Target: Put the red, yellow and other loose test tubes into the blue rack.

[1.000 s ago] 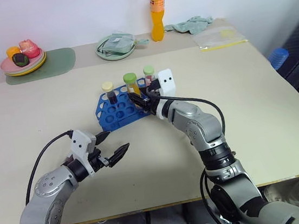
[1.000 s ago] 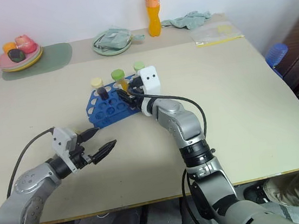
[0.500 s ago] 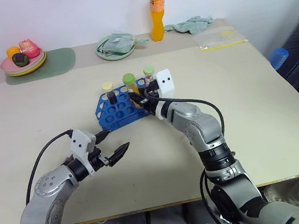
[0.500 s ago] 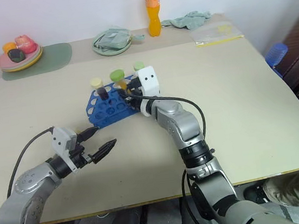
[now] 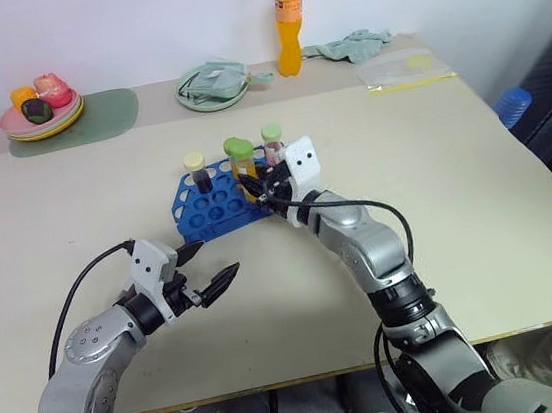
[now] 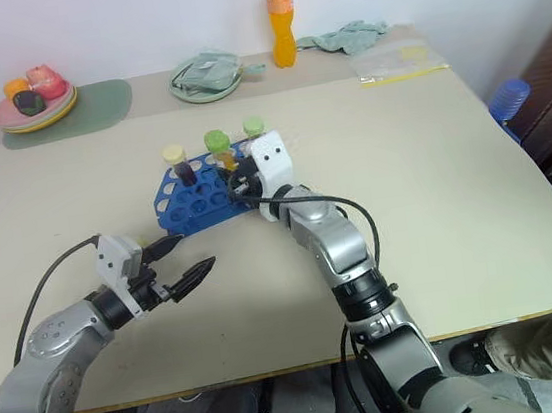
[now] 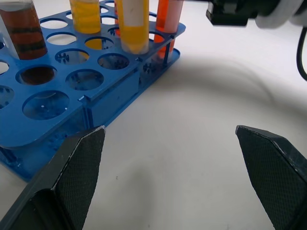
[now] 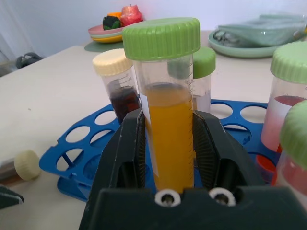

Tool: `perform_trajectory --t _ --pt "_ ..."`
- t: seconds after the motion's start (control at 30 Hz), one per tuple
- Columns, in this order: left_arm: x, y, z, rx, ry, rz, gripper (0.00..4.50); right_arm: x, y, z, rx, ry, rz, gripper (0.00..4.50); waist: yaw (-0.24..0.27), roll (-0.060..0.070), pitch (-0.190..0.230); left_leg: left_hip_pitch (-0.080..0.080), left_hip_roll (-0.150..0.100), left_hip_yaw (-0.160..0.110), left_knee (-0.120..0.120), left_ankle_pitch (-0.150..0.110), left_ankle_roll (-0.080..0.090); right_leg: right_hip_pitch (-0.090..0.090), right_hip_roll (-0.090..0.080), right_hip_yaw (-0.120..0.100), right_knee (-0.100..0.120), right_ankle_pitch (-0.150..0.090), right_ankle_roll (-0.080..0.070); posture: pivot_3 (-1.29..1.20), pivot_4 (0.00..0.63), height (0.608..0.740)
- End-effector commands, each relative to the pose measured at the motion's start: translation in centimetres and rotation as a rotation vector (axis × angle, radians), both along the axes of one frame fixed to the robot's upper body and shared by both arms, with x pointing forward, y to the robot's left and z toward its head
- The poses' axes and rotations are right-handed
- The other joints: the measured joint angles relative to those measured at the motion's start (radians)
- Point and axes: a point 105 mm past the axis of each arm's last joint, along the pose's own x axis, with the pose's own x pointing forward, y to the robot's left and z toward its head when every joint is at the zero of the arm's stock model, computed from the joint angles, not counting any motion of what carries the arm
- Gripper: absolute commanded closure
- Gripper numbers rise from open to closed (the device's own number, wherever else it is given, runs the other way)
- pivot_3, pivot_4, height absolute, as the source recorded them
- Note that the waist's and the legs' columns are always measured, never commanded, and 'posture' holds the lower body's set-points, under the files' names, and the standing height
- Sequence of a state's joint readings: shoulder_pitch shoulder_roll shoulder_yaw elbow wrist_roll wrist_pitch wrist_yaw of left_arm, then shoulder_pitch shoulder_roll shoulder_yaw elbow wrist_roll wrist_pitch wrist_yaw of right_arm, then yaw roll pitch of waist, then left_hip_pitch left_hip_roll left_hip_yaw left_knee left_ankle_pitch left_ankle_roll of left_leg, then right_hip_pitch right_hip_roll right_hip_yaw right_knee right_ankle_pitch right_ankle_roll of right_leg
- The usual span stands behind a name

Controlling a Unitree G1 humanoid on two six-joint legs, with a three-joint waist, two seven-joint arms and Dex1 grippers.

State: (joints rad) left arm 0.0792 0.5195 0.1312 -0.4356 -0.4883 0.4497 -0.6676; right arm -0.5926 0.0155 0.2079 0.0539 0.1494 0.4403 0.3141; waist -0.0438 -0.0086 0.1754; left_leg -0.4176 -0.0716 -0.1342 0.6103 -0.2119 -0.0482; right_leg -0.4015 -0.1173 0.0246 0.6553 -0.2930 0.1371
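above the blue rack (image 5: 217, 199), right gripper (image 8: 169, 143) clamping yellow tube (image 8: 168, 139)

Blue rack (image 5: 218, 206); yellow-filled tube (image 8: 167, 124) with green cap; dark-brown tube (image 8: 121, 91) with cream cap; orange bottle (image 5: 289, 22) at 12 o'clock; pink plate (image 5: 42, 118).

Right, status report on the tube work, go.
Right gripper shut on yellow tube over blue rack. Left gripper open, hovering. One loose tube beside the rack.
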Motion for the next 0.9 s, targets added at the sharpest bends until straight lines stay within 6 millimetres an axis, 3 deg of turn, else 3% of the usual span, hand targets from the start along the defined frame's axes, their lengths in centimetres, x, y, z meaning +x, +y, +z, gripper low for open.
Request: perform_trajectory --t 0.03,0.2,0.3,0.4,0.7,0.8,0.9 --pt "-0.1 -0.2 0.8 0.005 -0.042 -0.009 0.0 -0.7 0.5 1.2 -0.002 -0.115 0.026 3.16 0.0 0.0 0.0 0.0 0.0 0.0 0.0 0.0 0.0 0.0 0.0 0.0 0.0 0.0 0.0 0.0 0.15 0.74" --pt "-0.1 0.0 0.9 0.009 -0.043 -0.005 0.0 -1.1 0.7 0.4 -0.017 -0.139 0.061 3.16 0.0 0.0 0.0 0.0 0.0 0.0 0.0 0.0 0.0 0.0 0.0 0.0 0.0 0.0 0.0 0.0 0.15 0.74" --pt "0.0 0.4 1.2 0.014 -0.047 0.01 0.0 -1.1 0.6 0.8 -0.016 -0.164 0.062 2.08 -0.001 0.0 0.0 0.0 0.0 0.0 0.0 0.0 0.0 0.0 0.0 0.0 0.0 0.0 0.0 0.0 0.15 0.74" --pt "0.3 1.3 1.9 0.018 -0.045 0.049 0.0 -1.2 0.6 1.9 -0.028 -0.224 0.046 0.68 0.0 0.0 0.0 0.0 0.0 0.0 0.0 0.0 0.0 0.0 0.0 0.0 0.0 0.0 0.0 0.0 0.15 0.74" --pt "2.5 5.3 8.2 -0.059 -0.024 0.238 0.0 -2.2 -0.3 4.9 -0.065 -0.365 0.063 0.68 0.001 0.0 0.0 0.0 0.0 -0.001 0.001 0.0 0.0 0.001 0.0 0.0 0.0 0.0 0.0 0.0 0.15 0.74" --pt "3.5 7.5 7.7 0.246 0.111 0.347 0.0 -2.8 -1.4 6.1 -0.083 -0.408 0.086 0.68 0.0 -0.001 0.0 0.0 0.0 -0.001 0.001 0.0 0.0 0.0 0.001 0.0 0.001 0.0 0.0 0.0 0.15 0.74" --pt "3.0 8.8 5.4 0.385 0.426 0.329 0.0 -4.1 -2.5 6.2 -0.12 -0.391 0.195 0.68 0.002 0.0 0.001 0.0 -0.001 0.0 0.0 0.0 0.0 0.0 0.001 0.0 0.001 0.0 0.0 0.0 0.15 0.74"
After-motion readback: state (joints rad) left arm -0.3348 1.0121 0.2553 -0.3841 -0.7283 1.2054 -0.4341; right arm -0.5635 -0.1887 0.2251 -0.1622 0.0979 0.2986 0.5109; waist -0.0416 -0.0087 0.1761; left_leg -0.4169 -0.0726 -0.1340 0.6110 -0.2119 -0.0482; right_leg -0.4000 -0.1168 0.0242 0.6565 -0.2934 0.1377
